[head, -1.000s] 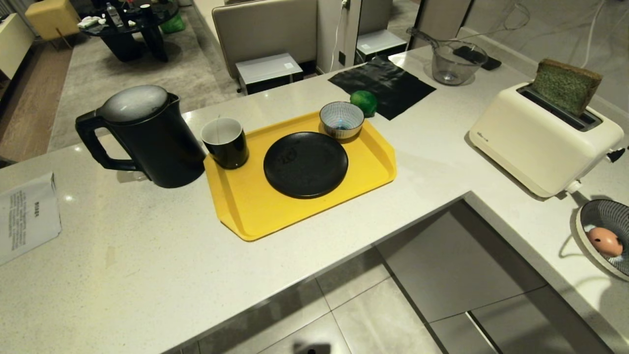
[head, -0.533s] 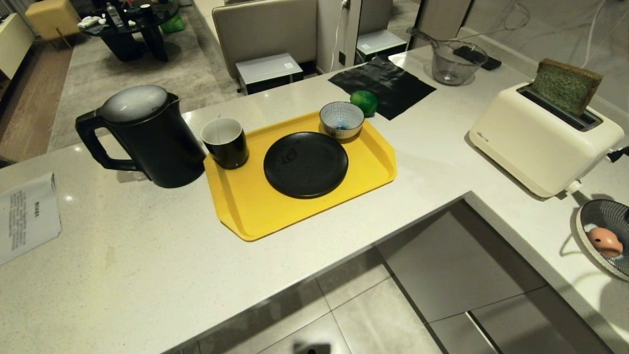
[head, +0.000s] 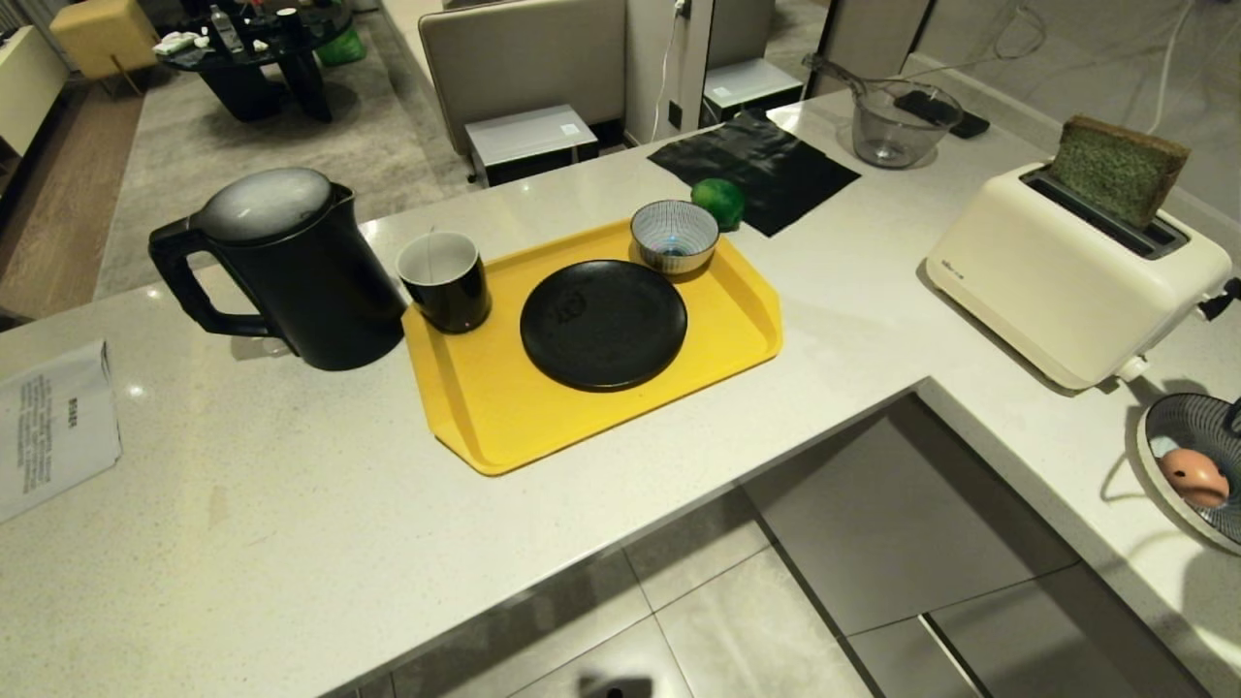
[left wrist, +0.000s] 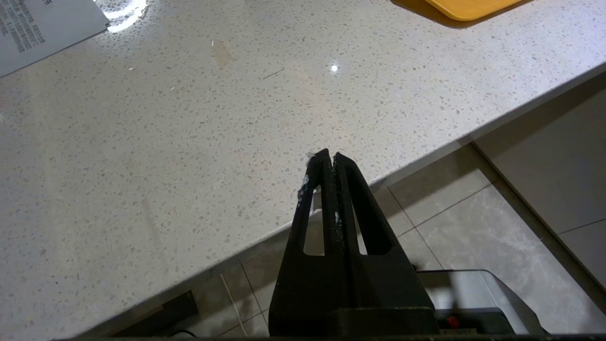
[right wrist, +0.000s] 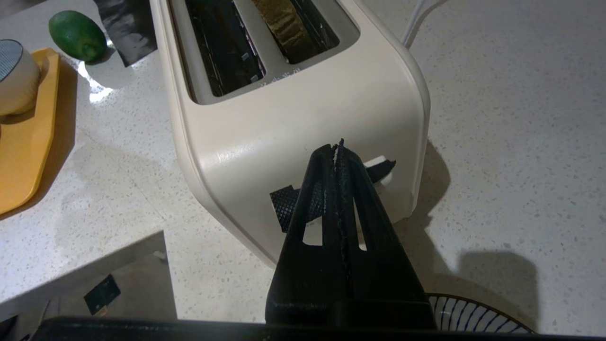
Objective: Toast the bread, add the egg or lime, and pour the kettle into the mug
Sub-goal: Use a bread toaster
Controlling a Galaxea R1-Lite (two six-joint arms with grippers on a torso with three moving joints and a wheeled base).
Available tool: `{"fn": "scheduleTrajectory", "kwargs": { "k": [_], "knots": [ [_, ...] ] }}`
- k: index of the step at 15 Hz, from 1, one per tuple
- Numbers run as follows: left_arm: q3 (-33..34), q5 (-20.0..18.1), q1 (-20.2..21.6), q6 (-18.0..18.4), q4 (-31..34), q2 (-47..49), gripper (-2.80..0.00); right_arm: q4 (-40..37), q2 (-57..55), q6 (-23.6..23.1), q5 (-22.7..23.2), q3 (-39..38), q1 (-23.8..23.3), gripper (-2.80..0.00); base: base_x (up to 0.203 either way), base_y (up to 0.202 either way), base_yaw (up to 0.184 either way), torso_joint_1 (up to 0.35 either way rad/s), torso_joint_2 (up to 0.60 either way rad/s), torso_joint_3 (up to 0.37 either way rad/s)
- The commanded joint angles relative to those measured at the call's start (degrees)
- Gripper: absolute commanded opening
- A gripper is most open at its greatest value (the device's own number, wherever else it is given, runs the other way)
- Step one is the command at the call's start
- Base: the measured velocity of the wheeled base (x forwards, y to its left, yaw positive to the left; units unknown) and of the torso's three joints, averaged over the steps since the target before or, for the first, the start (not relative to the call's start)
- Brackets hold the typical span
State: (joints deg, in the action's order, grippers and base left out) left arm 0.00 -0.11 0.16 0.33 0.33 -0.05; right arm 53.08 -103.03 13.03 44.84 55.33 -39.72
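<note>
The bread stands half out of the far slot of the cream toaster; its crust shows in the right wrist view. My right gripper is shut and empty, its tips close to the toaster's end wall above the black lever. The egg lies in a striped bowl at the right edge. The lime sits behind the yellow tray. The kettle stands left of the mug. My left gripper hangs shut over the counter's front edge.
A black plate and a small striped bowl sit on the tray. A black mat and a glass measuring jug are at the back. A paper sheet lies at the left. The counter has an inner corner.
A dark tip of my right arm has come into the head view's right edge, above the striped bowl. Everything on the counter has stayed put.
</note>
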Motion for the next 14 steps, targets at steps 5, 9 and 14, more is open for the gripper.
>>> {"fn": "scheduleTrajectory", "kwargs": {
  "k": [5,9,14],
  "knots": [
    [0.00,0.02,0.02,0.02,0.02,0.05,-2.80,0.36,-1.54,-0.35,1.31,-0.65,0.17,-2.80,0.000,0.000,0.000,0.000,0.00,0.000],
    [0.00,0.02,0.02,0.02,0.02,0.05,-2.80,3.22,-3.36,-0.38,1.55,-3.06,0.19,-2.80,0.000,0.000,0.000,0.000,0.00,0.000],
    [0.00,0.08,0.02,0.02,0.02,0.05,-2.80,5.72,-5.55,-1.41,1.48,-3.65,1.48,-2.80,0.000,0.000,0.000,0.000,0.00,0.000]
  ]
}}
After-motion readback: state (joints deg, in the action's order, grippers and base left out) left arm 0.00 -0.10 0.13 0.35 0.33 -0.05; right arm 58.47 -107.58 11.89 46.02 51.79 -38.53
